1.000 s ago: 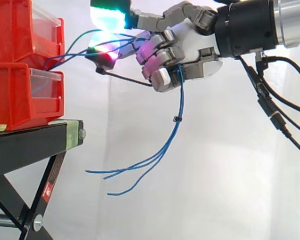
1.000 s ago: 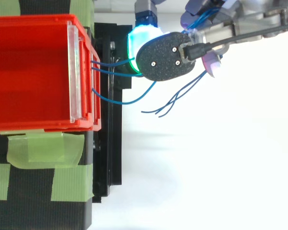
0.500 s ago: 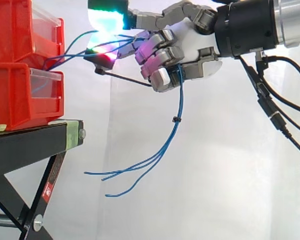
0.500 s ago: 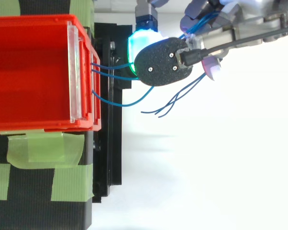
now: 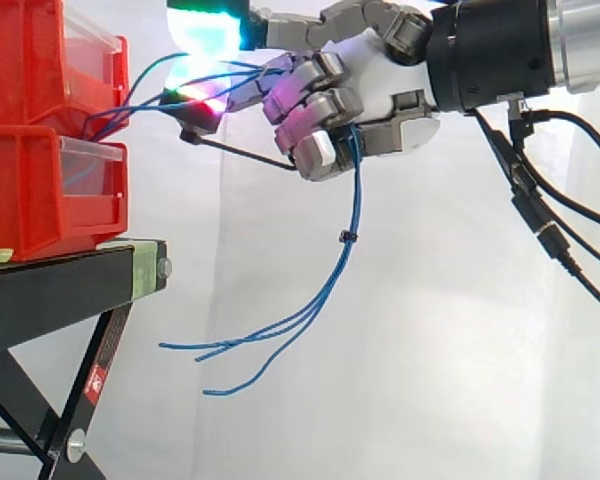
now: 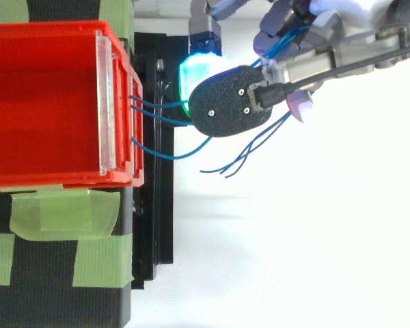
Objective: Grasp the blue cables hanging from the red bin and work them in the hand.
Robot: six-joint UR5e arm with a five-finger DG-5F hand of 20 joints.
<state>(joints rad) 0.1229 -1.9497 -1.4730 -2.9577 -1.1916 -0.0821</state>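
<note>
Thin blue cables (image 5: 348, 255) run from the front of the lower red bin to my hand (image 5: 380, 85), pass through its curled fingers and hang down in loose ends below it. My hand sits to the right of the bins, shut on the cables. One straight finger reaches toward the bin with a green glowing pad (image 5: 205, 25) and another pad glows red-green below it. In the top view the cables (image 6: 150, 113) leave the bin's front (image 6: 133, 102) and run under a black fingertip cover (image 6: 229, 109) of the hand (image 6: 307, 58). A small black tie (image 5: 347, 236) binds the hanging cables.
Two red bins are stacked, the lower one (image 5: 50, 195) resting on a black stand (image 5: 70, 280) with green tape (image 6: 61, 212). A white curtain lies behind. Open room lies right of the stand and under the hand.
The hand has shifted a little to the left, toward the bins, and the hanging cable ends have swung left with it. The grip on the cables is unchanged.
</note>
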